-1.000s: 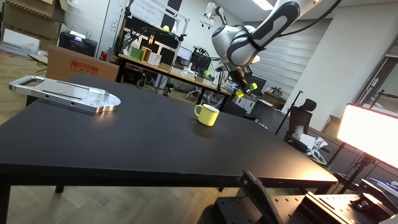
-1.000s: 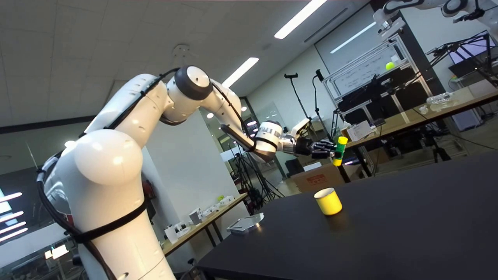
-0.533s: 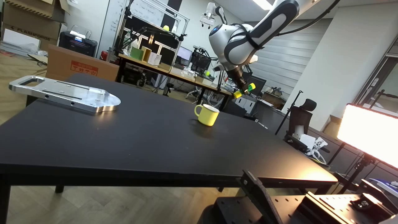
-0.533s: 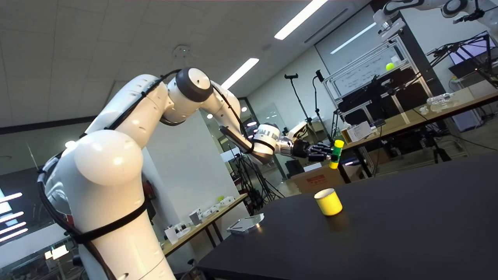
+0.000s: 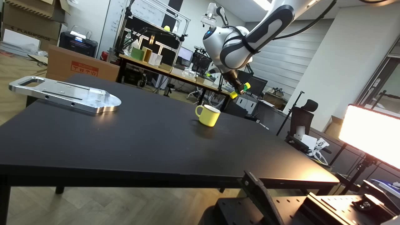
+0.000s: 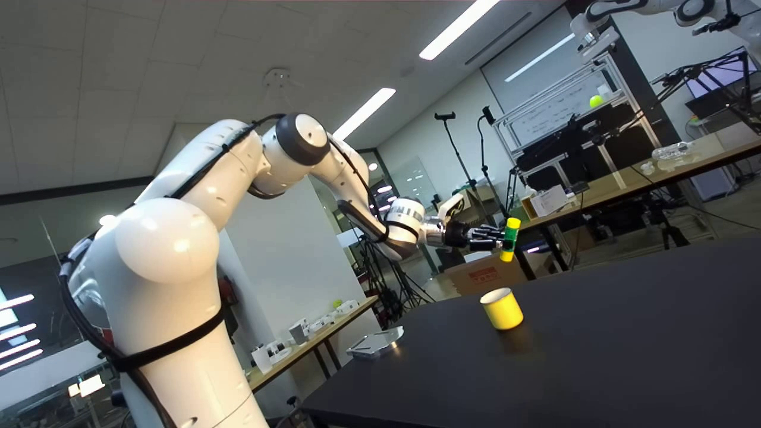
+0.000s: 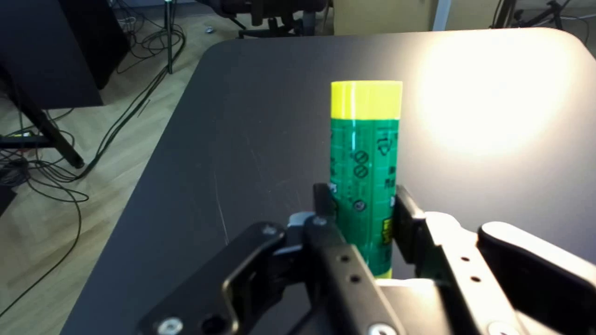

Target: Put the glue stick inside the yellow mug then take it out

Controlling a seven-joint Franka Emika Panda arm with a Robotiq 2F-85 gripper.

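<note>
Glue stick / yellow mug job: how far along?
Done: the glue stick is picked up, clamped in the gripper.
In hand: it is held in the air, outside the yellow mug, which stands upright on the table.
Left, likely: lower it in, then lift it out; these frames can't show whether it has already been in.

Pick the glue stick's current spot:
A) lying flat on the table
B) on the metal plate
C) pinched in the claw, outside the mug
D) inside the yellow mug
C, since the wrist view shows the claw closed on both sides of the glue stick, and both exterior views show a gap between it and the yellow mug.
</note>
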